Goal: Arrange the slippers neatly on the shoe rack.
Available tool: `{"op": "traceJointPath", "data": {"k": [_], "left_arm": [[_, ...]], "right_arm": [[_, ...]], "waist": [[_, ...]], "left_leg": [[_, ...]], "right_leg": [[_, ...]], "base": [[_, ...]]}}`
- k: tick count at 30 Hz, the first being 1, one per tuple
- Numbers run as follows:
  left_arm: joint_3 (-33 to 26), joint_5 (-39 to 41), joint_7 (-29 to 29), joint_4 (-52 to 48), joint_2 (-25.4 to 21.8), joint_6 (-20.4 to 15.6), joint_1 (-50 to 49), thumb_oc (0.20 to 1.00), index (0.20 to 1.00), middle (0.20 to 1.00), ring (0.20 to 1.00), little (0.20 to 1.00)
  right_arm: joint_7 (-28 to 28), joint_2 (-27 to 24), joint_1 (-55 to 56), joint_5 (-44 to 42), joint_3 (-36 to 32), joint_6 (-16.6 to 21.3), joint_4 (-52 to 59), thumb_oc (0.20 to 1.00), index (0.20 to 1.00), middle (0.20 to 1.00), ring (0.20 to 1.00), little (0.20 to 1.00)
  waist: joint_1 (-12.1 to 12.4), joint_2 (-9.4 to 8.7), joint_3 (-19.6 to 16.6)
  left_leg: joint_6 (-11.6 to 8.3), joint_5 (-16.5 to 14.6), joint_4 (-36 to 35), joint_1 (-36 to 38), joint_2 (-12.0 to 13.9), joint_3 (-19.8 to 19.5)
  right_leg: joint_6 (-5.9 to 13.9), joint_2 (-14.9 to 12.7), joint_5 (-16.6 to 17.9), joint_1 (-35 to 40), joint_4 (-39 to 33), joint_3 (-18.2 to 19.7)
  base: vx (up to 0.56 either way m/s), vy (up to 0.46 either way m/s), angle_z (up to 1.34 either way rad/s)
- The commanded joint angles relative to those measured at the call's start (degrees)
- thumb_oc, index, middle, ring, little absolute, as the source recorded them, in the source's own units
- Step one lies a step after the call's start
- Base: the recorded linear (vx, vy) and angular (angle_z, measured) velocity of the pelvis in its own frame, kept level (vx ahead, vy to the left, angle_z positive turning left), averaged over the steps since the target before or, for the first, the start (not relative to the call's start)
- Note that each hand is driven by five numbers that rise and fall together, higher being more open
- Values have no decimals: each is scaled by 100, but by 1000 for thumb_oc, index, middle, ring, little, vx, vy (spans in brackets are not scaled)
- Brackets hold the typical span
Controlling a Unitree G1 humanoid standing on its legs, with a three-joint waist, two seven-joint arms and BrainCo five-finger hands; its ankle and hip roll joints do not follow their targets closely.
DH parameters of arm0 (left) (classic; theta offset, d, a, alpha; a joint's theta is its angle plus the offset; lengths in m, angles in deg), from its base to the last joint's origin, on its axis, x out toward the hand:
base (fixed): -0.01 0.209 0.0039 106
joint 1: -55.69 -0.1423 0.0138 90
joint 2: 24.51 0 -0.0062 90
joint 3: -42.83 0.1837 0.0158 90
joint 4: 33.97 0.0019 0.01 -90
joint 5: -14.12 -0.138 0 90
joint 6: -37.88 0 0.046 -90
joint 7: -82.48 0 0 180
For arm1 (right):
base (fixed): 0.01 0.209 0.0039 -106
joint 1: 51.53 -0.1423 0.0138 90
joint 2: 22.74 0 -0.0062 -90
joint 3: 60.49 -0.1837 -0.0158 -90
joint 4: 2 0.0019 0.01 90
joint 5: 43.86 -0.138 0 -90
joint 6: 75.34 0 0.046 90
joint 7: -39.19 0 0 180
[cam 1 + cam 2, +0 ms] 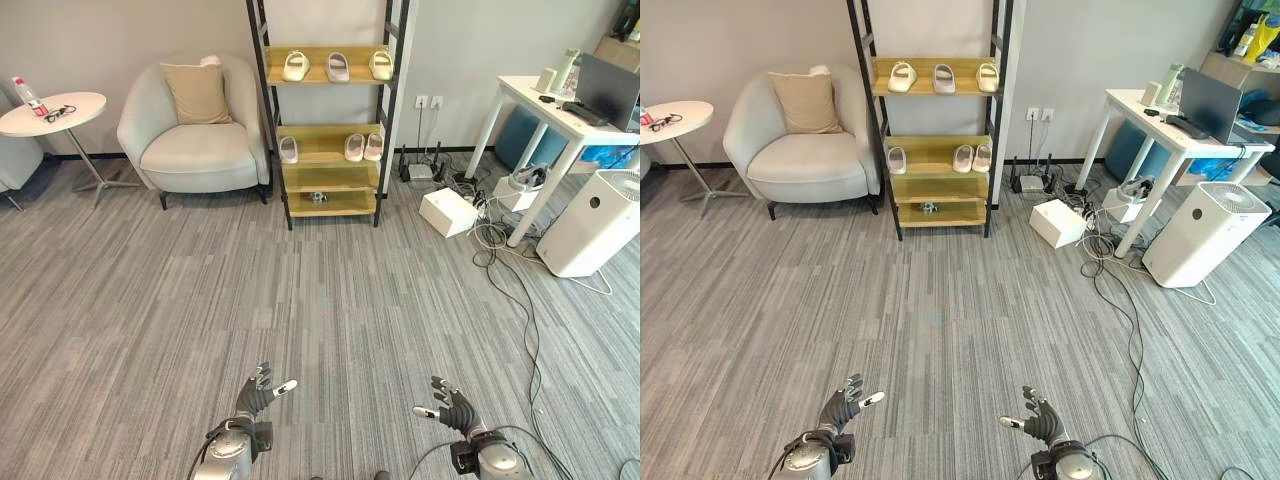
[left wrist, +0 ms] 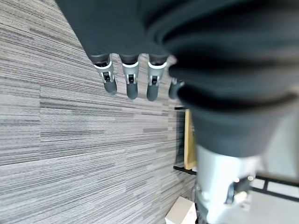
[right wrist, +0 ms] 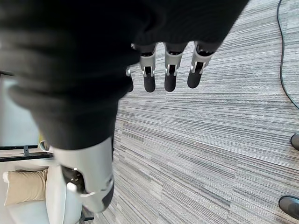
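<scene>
A wooden shoe rack [image 1: 325, 130] with a black frame stands against the far wall. Its top shelf carries three pale slippers [image 1: 338, 67] in a row. On the middle shelf one slipper [image 1: 288, 149] lies at the left and a pair [image 1: 364, 147] at the right. A small dark object [image 1: 318, 197] rests on the bottom shelf. My left hand [image 1: 258, 393] and right hand [image 1: 449, 407] hover well above the carpet, far from the rack, both open and holding nothing.
A grey armchair [image 1: 195, 130] with a beige cushion stands left of the rack, a round side table [image 1: 52, 113] further left. At the right are a white desk [image 1: 550, 120], an air purifier [image 1: 600, 222], a white box [image 1: 447, 211] and tangled cables [image 1: 500, 250].
</scene>
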Motion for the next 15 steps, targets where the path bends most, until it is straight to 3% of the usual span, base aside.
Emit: {"op": "traceJointPath", "data": {"k": [1, 2, 3, 5, 6, 7, 8, 9, 10, 13, 15], "left_arm": [[-112, 106, -45, -96, -205, -238, 453, 1000, 1000, 1000, 1000, 1000], [-124, 75, -28, -114, -227, -225, 448, 1000, 1000, 1000, 1000, 1000], [-156, 42, -31, -172, -266, -236, 448, 1000, 1000, 1000, 1000, 1000], [-174, -17, -15, -108, -257, -224, 452, 1000, 1000, 1000, 1000, 1000], [-205, -16, -2, -104, -262, -227, 429, 1000, 1000, 1000, 1000, 1000], [-246, 30, 6, -76, -257, -243, 427, 1000, 1000, 1000, 1000, 1000], [-246, 31, 7, -75, -255, -244, 427, 1000, 1000, 1000, 1000, 1000], [-269, 42, -10, -32, -230, -233, 510, 1000, 1000, 1000, 1000, 1000], [-270, 44, -10, 30, -207, -224, 582, 1000, 1000, 1000, 1000, 1000], [-278, 45, 4, 74, -153, -215, 578, 1000, 1000, 1000, 1000, 1000], [-328, 258, 2, 58, -69, -221, 537, 1000, 1000, 1000, 1000, 1000]], "right_arm": [[56, -59, -465, -174, -18, 235, 127, 1000, 1000, 1000, 1000, 1000], [52, -57, -462, -164, -38, 238, 147, 1000, 1000, 1000, 1000, 1000], [56, -62, -505, -153, -82, 247, 147, 1000, 1000, 1000, 1000, 1000], [64, -37, -487, -138, -124, 244, 130, 1000, 1000, 1000, 1000, 1000], [55, -42, -463, -137, -159, 233, 169, 1000, 1000, 1000, 1000, 1000], [55, -74, -413, -174, -239, 232, 218, 1000, 1000, 1000, 1000, 1000], [55, -77, -411, -175, -238, 232, 219, 1000, 1000, 1000, 1000, 1000], [83, -108, -383, -162, -282, 230, 236, 1000, 1000, 1000, 1000, 1000], [93, -131, -328, -93, -286, 210, 286, 1000, 1000, 1000, 1000, 1000], [65, -154, -172, -78, -318, 213, 356, 1000, 1000, 1000, 1000, 1000], [7, -248, -148, -114, -278, 236, 383, 1000, 1000, 1000, 1000, 1000]], "waist": [[12, -154, 292], [10, -148, 349], [-30, -123, 552], [-41, -73, 630], [-50, -66, 612], [-135, -113, 616], [-144, -96, 633], [-254, -142, 633], [-323, -169, 575], [-329, -150, 420], [-348, -83, 315]], "left_leg": [[-127, -304, 161, -74, 123, -128], [-63, -330, 176, -86, 97, -129], [13, -360, 179, -10, 70, -88], [17, -418, 164, 116, 105, -132], [-11, -452, 107, 233, 107, -122], [-101, -541, -14, 474, 74, -179], [-106, -551, -18, 501, 93, -189], [-203, -697, -42, 711, 109, -279], [-289, -797, -42, 834, 172, -292], [-382, -814, 12, 928, 275, -338], [-649, -394, 734, 717, 484, -293]], "right_leg": [[628, -514, -704, -374, 1190, 179], [716, -561, -540, -702, 1751, 194], [888, -660, 29, -1172, 2581, 237], [851, -669, 55, -1459, 2902, 204], [814, -746, 18, -1579, 2713, 69], [777, -805, 33, -1607, 1872, -155], [774, -790, 33, -1566, 1851, -175], [816, -741, 195, -1545, 911, -258], [867, -758, 341, -1539, 592, -320], [794, -695, 281, -1295, 358, -426], [580, -485, 170, -1028, 297, -450]], "base": [[-40, 102, -11], [-49, 147, -5], [-13, 175, -17], [157, 102, -16], [430, -29, 15], [354, -49, 26], [480, -155, 26], [422, -190, 20], [530, -254, 20], [246, -147, 25], [276, -199, 4]]}}
